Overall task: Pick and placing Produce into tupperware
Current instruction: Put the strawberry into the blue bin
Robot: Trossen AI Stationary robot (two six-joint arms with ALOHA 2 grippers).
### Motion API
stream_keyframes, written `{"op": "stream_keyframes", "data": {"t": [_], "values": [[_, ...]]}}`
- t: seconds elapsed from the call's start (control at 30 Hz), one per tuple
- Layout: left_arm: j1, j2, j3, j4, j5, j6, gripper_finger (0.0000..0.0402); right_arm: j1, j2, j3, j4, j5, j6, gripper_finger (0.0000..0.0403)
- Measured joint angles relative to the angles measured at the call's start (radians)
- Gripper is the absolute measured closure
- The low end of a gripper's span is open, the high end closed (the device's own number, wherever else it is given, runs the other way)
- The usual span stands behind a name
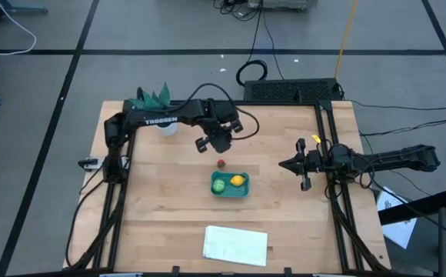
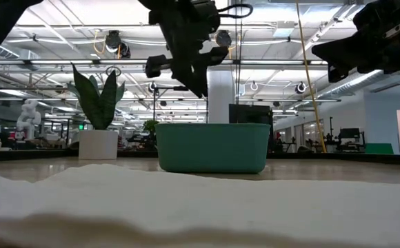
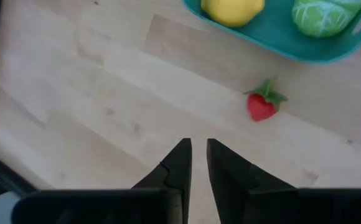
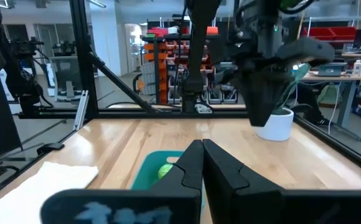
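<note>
A: Where is the produce?

B: Two pieces lie in the teal container (image 1: 230, 187), which sits near the middle of the wooden table (image 1: 161, 215). The round light-green piece (image 1: 219, 185) is on the side toward the left arm, and the yellow lemon (image 1: 238, 181) lies just beside it. The red strawberry (image 1: 221, 164) is outside, on the bare wood just beyond the container's far rim, apart from it.

A: And the left gripper?

B: The left gripper (image 1: 217, 139) hangs above the table, a little farther back than the strawberry. Seen from its wrist camera, the two dark fingers (image 3: 179, 163) stand nearly together with only a thin gap between them, and nothing is between them. The strawberry (image 3: 262, 103) lies ahead of the tips and off to one side, with the container's edge (image 3: 274, 43) beyond it, the lemon (image 3: 233, 10) and the green piece (image 3: 325, 15) inside.

A: The right gripper?

B: The right gripper (image 1: 291, 164) waits at the right side of the table, well apart from the container, pointing toward it. Its fingers (image 4: 190, 165) are closed to a narrow slit and hold nothing.

A: Anything else on the table?

B: A white cloth (image 1: 235, 245) lies near the front edge, and a potted plant (image 1: 158, 104) stands at the back left corner. From table height the container (image 2: 212, 147) shows past the cloth (image 2: 186, 207), with the plant (image 2: 98, 117) off to its side.
</note>
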Motion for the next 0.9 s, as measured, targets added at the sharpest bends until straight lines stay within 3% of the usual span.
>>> {"op": "stream_keyframes", "data": {"t": [0.2,0.33,0.53,0.9], "values": [[0.000,0.028,-0.048,-0.017,0.029,0.013,0.0342,0.000,0.005,0.000,0.001,0.000,0.003,0.0403],[0.000,0.031,-0.070,-0.010,0.076,0.042,0.0314,0.000,0.013,0.000,0.000,0.000,0.003,0.0403],[-0.013,0.031,-0.079,0.000,0.145,0.038,0.0226,0.000,0.020,0.000,0.014,0.000,0.004,0.0403],[-0.041,0.031,-0.081,0.015,0.123,-0.007,0.0048,0.000,0.020,0.000,0.014,0.000,0.005,0.0403]]}}
